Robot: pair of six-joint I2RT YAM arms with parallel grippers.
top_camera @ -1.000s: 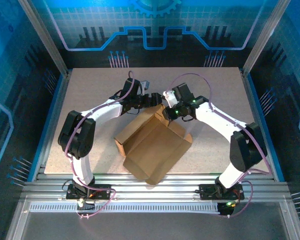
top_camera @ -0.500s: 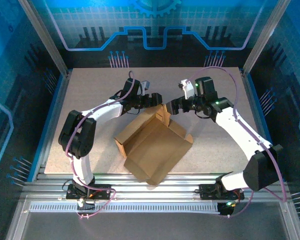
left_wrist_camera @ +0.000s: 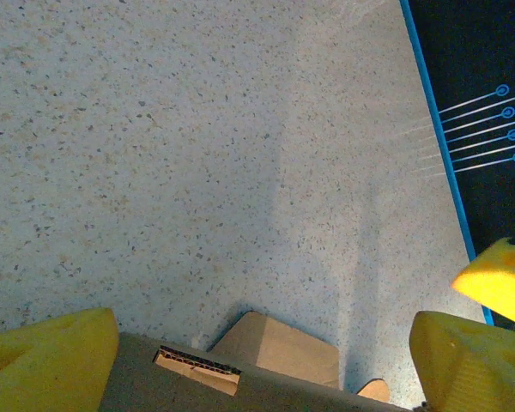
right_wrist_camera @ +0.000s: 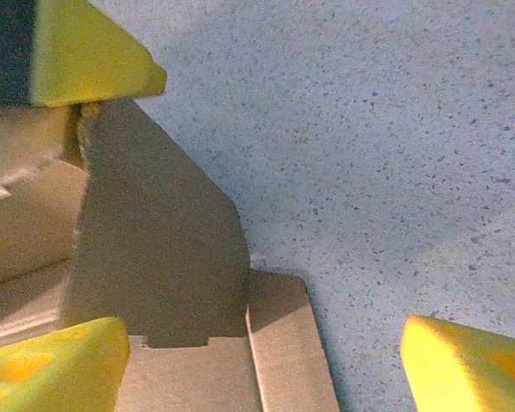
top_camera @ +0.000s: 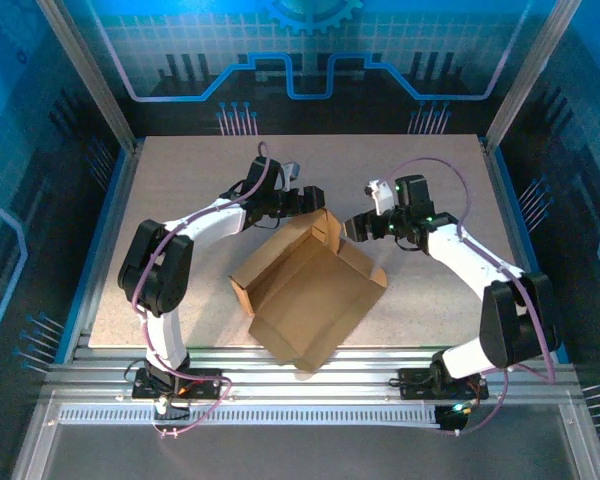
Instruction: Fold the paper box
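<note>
Paper box [top_camera: 310,285] — brown cardboard, half-formed — lies skewed on the middle of the speckled table [top_camera: 180,190], nearer the front edge than the back. 1 broad flap [top_camera: 305,335] spreads flat toward the near edge. A raised wall [top_camera: 305,232] stands at the far end, between the 2 arms.

Left gripper [top_camera: 316,197] sits at the far top corner of that wall. In the left wrist view its jaws [left_wrist_camera: 257,369] stand wide apart, with the top edge of the cardboard [left_wrist_camera: 275,348] running between the yellow pads [left_wrist_camera: 47,360]. No squeeze is visible, so it is spread open.

Right gripper [top_camera: 354,228] hangs just beside the box's far right corner. In the right wrist view its 2 pads [right_wrist_camera: 468,365] are spread wide [right_wrist_camera: 257,365] — 1 over the cardboard [right_wrist_camera: 154,257], the other over bare table [right_wrist_camera: 395,129]. It is open and holds nothing.

Metal rails [top_camera: 300,365] run along the near edge, by the arm bases.
</note>
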